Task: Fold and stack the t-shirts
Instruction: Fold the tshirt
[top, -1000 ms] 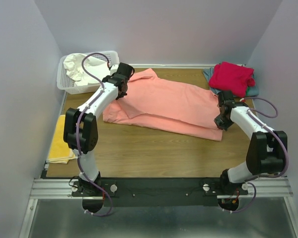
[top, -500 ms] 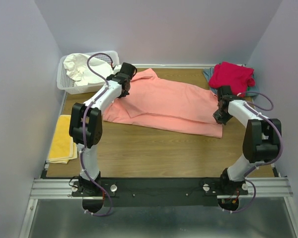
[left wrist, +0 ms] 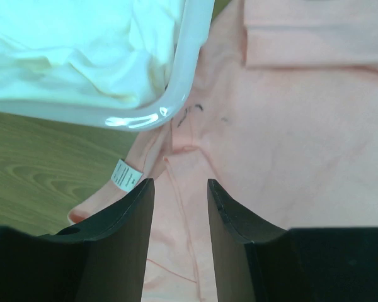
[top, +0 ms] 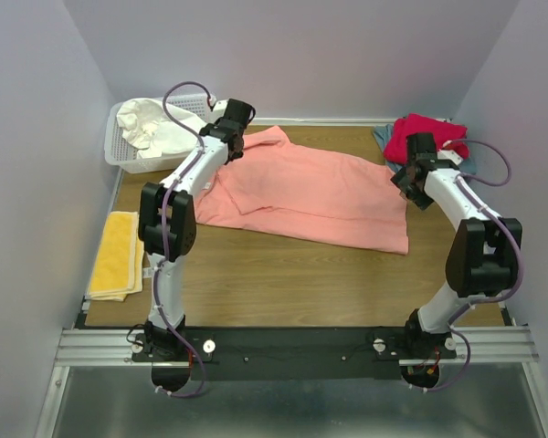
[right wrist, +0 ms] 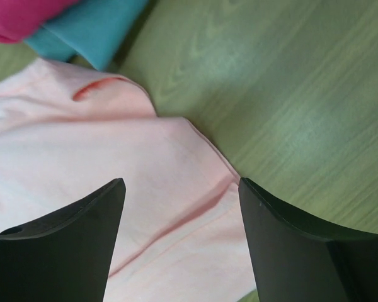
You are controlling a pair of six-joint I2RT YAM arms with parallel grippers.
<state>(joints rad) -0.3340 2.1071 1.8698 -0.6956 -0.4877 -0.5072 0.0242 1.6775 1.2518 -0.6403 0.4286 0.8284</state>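
Wood-grain surface (top: 256,274), lilac walls around. Salmon-pink t-shirt (top: 301,187) across far middle, one long flap doubled over, not yet a compact fold. Left pincer (left wrist: 179,185) over its end by basket (top: 119,160) corner, jaws parted, nothing between. Right pincer (right wrist: 181,182) over opposite corner, spread wide, empty. Crimson t-shirt (top: 429,137) heaped on grey-blue t-shirt (right wrist: 91,28) far right; white t-shirt (top: 151,128) crumpled in basket. Judged early: yellow t-shirt neatly folded at left, other four unfinished. Small white tag (left wrist: 123,175) on pink seam, print unreadable.
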